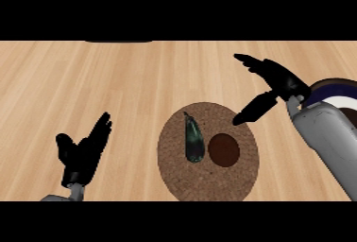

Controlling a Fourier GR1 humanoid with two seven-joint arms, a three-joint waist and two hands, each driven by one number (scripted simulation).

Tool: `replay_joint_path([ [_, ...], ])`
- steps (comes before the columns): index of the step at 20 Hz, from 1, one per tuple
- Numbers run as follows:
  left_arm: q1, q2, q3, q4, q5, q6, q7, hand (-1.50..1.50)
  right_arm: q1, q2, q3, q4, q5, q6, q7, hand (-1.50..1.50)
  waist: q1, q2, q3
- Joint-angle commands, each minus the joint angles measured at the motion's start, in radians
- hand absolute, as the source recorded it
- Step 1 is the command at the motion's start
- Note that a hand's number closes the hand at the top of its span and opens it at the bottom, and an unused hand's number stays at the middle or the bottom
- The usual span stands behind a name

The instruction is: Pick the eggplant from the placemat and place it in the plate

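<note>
A dark, slender eggplant (pixel 193 141) lies lengthwise on the left half of a round brown cork placemat (pixel 208 182) in the middle of the wooden counter. A dark brown oval patch (pixel 224 149) shows on the mat just right of the eggplant. My right hand (pixel 277 80) is open above the mat's upper right, thumb pointing down toward the mat, apart from the eggplant. At the right edge a plate (pixel 339 92) with a dark blue rim and white inner ring is mostly hidden behind my right forearm. My left hand (pixel 85 151) rests open at the lower left, fingers up.
Light wood counter (pixel 105 85) spreads around the mat. A dark object's edge (pixel 118 41) shows at the far top left. My grey right forearm (pixel 331 146) runs down the right side, between mat and plate.
</note>
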Motion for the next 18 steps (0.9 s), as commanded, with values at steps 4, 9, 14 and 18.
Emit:
replay_joint_path([
  [4, -0.007, 0.010, 0.026, 0.006, 0.017, -0.042, 0.067, 0.00, -0.073, 0.098, 0.041, 0.009, 0.053, 0.084, 0.170, -1.50, -0.002, 0.006, -0.006],
  [9, 0.007, -0.030, 0.005, 0.036, -0.037, -0.014, 0.033, 0.00, -0.120, 0.208, 0.073, 0.081, 0.148, 0.054, 0.236, -1.50, 0.001, 0.007, -0.006],
  [14, 0.051, -0.021, 0.022, -0.017, -0.019, -0.046, 0.034, 0.00, -0.037, 0.277, 0.103, 0.037, 0.152, 0.089, 0.304, -1.50, -0.001, 0.005, -0.006],
  [18, 0.039, -0.044, 0.015, -0.024, -0.057, -0.023, 0.066, 0.00, 0.043, 0.301, 0.093, 0.002, 0.195, 0.087, 0.278, -1.50, -0.005, 0.005, -0.005],
])
